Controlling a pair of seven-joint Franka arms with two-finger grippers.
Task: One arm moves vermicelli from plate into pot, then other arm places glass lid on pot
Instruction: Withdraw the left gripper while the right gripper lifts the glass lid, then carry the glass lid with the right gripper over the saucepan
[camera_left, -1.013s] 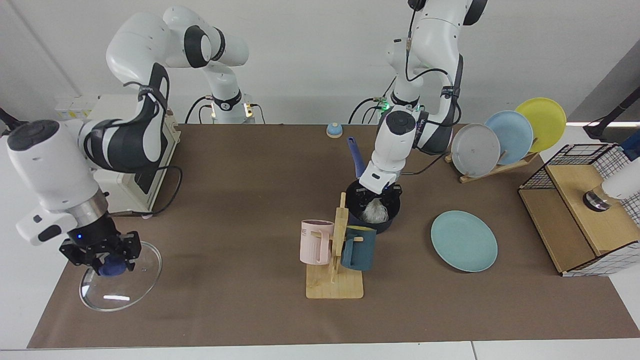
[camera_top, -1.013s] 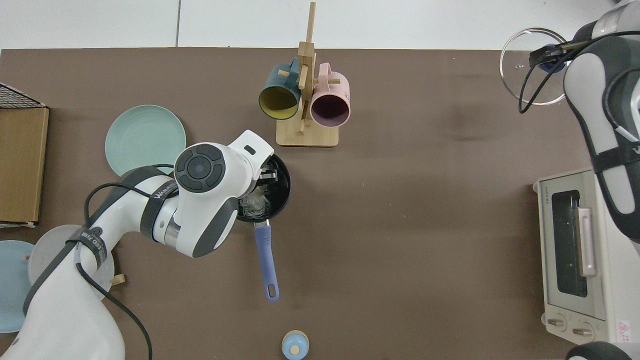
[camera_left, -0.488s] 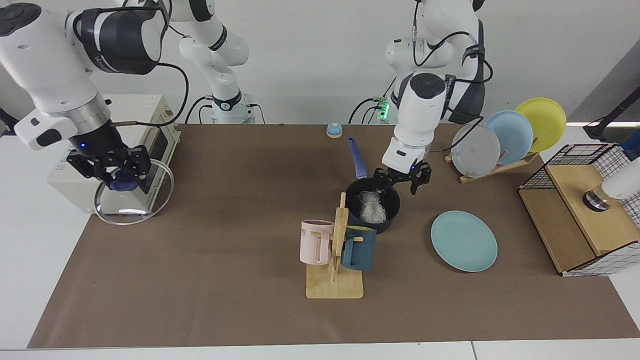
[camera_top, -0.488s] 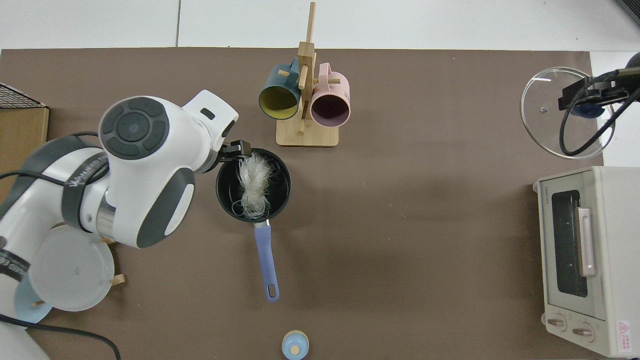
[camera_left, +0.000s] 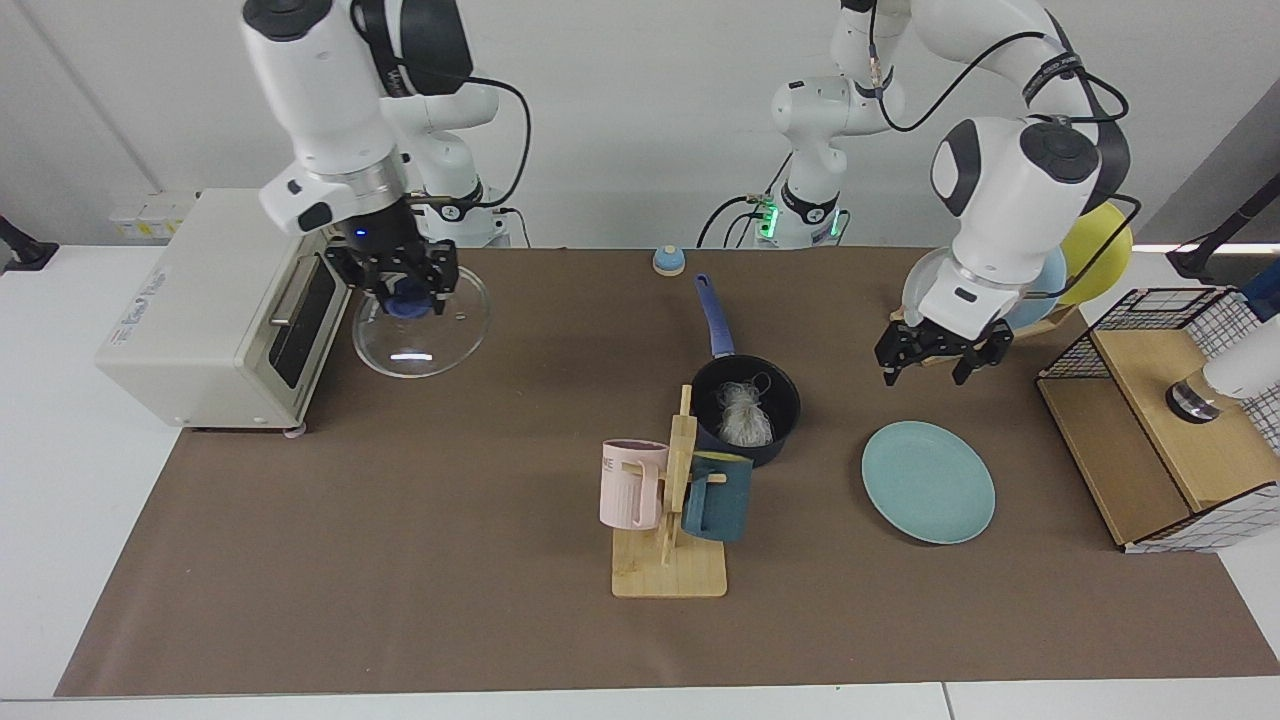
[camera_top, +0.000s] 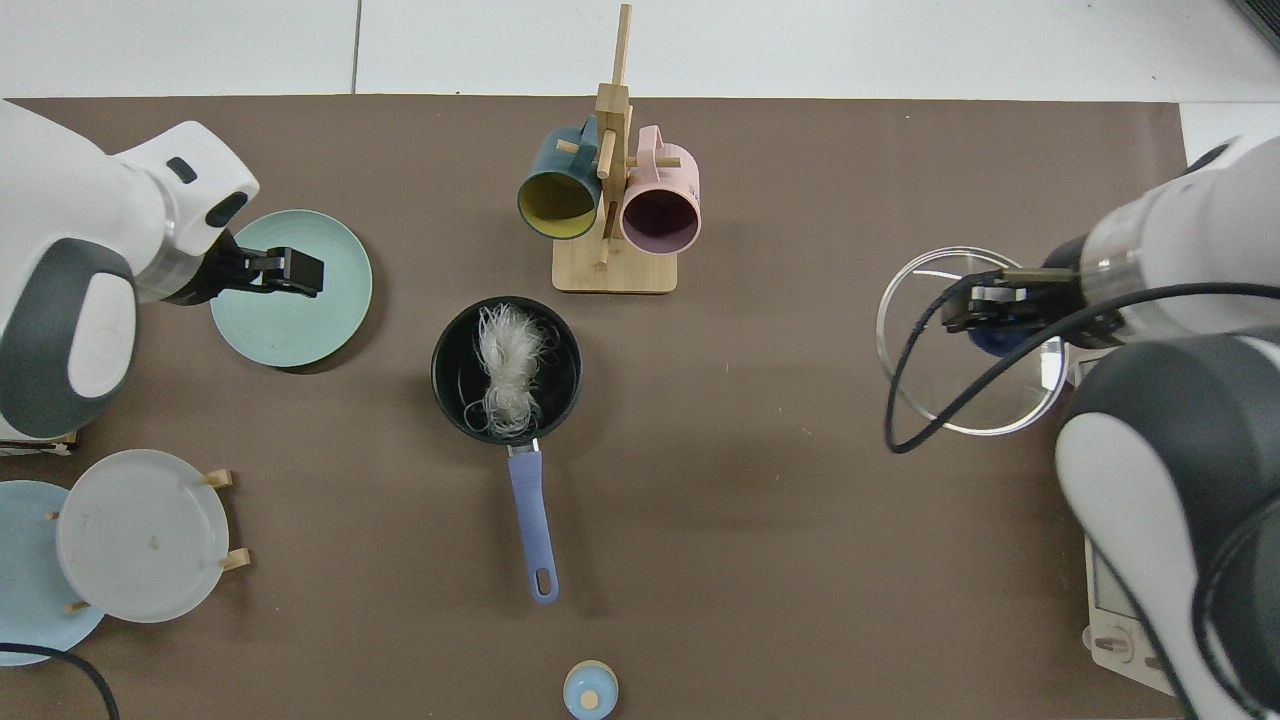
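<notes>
The dark pot (camera_left: 770, 440) (camera_top: 455, 385) with a long blue handle stands mid-table. The white vermicelli (camera_left: 745, 418) (camera_top: 505, 365) lies inside it. The pale teal plate (camera_left: 928, 482) (camera_top: 300, 320) is bare. My left gripper (camera_left: 930, 368) (camera_top: 290, 272) hangs open above the plate's far side, holding nothing. My right gripper (camera_left: 402, 298) (camera_top: 1000, 318) is shut on the blue knob of the glass lid (camera_left: 420, 345) (camera_top: 960, 395). The lid hangs in the air beside the toaster oven, well apart from the pot.
A wooden mug rack (camera_left: 668, 560) with a pink mug and a dark teal mug stands just in front of the pot. There is a toaster oven (camera_left: 210, 310), a rack of plates (camera_top: 140, 535), a wire-sided wooden box (camera_left: 1170, 420) and a small blue bell (camera_left: 668, 260).
The left gripper has drawn back from the pot and now hangs over the plate, leaving the vermicelli in the pot. The right arm has carried the lid inward, toward the pot.
</notes>
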